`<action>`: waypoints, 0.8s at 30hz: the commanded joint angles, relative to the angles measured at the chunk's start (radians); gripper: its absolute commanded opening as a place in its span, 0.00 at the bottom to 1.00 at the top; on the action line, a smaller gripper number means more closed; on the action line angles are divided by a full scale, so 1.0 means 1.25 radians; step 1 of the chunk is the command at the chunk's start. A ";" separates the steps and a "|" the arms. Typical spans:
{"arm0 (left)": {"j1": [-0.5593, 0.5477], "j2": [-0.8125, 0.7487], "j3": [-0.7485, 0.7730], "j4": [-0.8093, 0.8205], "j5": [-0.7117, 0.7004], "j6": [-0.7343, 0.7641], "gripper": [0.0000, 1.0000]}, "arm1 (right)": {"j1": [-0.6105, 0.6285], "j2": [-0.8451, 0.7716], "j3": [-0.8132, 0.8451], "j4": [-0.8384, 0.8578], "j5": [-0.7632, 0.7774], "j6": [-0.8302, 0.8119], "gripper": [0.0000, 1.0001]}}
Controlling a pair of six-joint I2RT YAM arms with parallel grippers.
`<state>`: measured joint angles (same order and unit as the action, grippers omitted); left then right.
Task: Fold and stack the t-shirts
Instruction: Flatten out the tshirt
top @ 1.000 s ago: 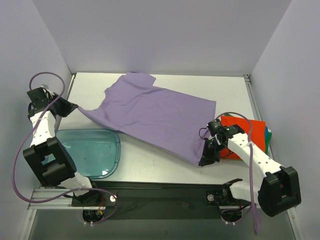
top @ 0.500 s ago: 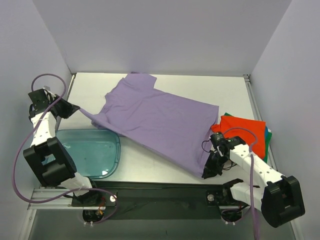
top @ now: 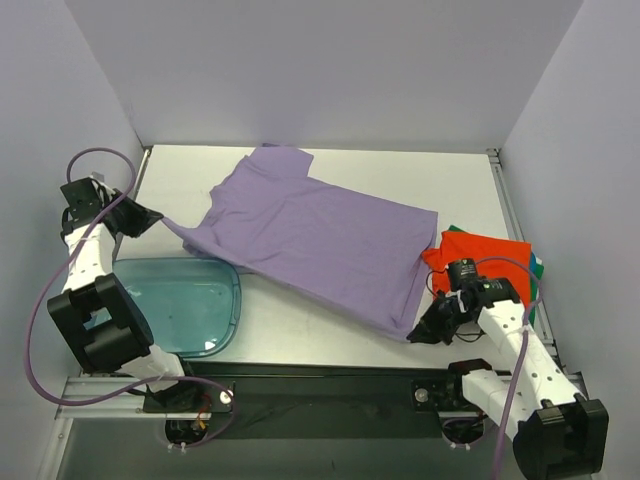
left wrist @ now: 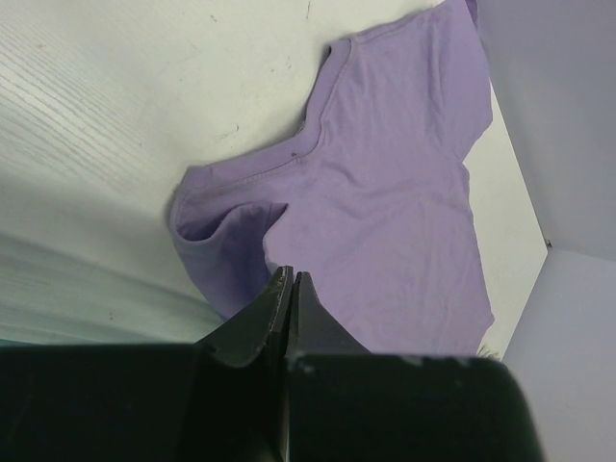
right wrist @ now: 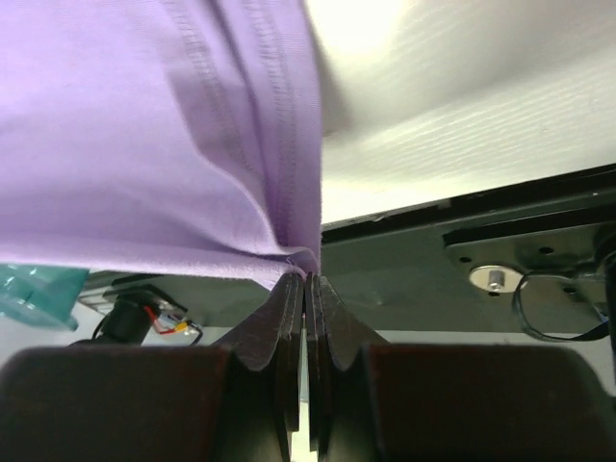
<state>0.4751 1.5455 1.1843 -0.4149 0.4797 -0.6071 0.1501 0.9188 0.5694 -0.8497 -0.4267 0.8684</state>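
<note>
The lavender-purple t-shirt [top: 320, 240] lies stretched across the table from the far left to the near right. My left gripper [top: 155, 217] is shut on its left corner, which also shows in the left wrist view [left wrist: 241, 279]. My right gripper [top: 415, 333] is shut on its near right hem corner [right wrist: 306, 262], held just above the table's front edge. The orange-red t-shirt [top: 490, 262] lies folded at the right, with a green-teal t-shirt edge [top: 538, 270] showing under it.
A translucent blue plastic tray [top: 185, 300] sits at the near left, close under the left arm. The black front rail [top: 330, 385] runs along the near edge. White walls close in the table on three sides.
My right gripper has pulled the shirt's near right corner toward the front right, uncovering more of the orange-red shirt. The purple shirt is stretched flatter. The left gripper has barely moved.
</note>
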 commanded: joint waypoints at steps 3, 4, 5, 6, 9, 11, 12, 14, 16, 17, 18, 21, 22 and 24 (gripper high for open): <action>-0.002 -0.042 0.033 0.035 -0.007 -0.003 0.00 | -0.004 -0.074 0.114 -0.074 0.027 0.001 0.00; -0.002 -0.042 0.032 0.035 -0.009 -0.002 0.00 | -0.005 -0.091 0.119 -0.083 0.073 0.010 0.00; -0.002 -0.042 0.028 0.036 -0.009 -0.003 0.00 | -0.007 -0.105 0.105 -0.101 0.101 0.021 0.00; -0.001 -0.041 0.025 0.035 -0.008 -0.002 0.00 | -0.012 -0.120 0.090 -0.141 0.114 0.035 0.00; -0.001 -0.046 -0.004 0.046 -0.003 -0.006 0.00 | -0.039 -0.068 0.009 -0.193 0.094 0.011 0.00; -0.001 -0.050 -0.015 0.050 -0.003 -0.006 0.00 | -0.038 -0.038 -0.012 -0.193 0.065 -0.004 0.00; -0.002 -0.050 -0.016 0.050 -0.003 -0.005 0.00 | -0.038 -0.015 -0.016 -0.188 0.063 -0.010 0.00; -0.001 -0.050 -0.017 0.046 -0.002 -0.002 0.00 | -0.037 0.002 -0.005 -0.184 0.052 -0.023 0.00; -0.001 -0.051 -0.017 0.046 -0.002 0.000 0.00 | -0.037 0.023 0.023 -0.183 0.049 -0.032 0.00; -0.003 -0.051 -0.018 0.046 -0.002 0.000 0.00 | -0.033 0.028 0.030 -0.183 0.052 -0.041 0.00; -0.003 -0.050 -0.018 0.046 -0.001 0.000 0.00 | -0.034 0.034 0.041 -0.183 0.057 -0.042 0.00; -0.006 -0.050 -0.018 0.045 -0.001 0.003 0.00 | -0.032 0.033 0.055 -0.198 0.083 -0.054 0.19; -0.007 -0.051 -0.020 0.046 0.000 0.003 0.00 | -0.028 0.032 0.078 -0.207 0.103 -0.054 0.25; -0.013 -0.051 -0.023 0.046 0.003 0.003 0.00 | -0.001 0.016 0.124 -0.222 0.174 -0.052 0.42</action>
<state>0.4656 1.5181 1.1522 -0.4061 0.4820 -0.6167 0.1177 0.9539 0.6388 -1.0248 -0.3370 0.8227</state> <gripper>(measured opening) 0.052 0.372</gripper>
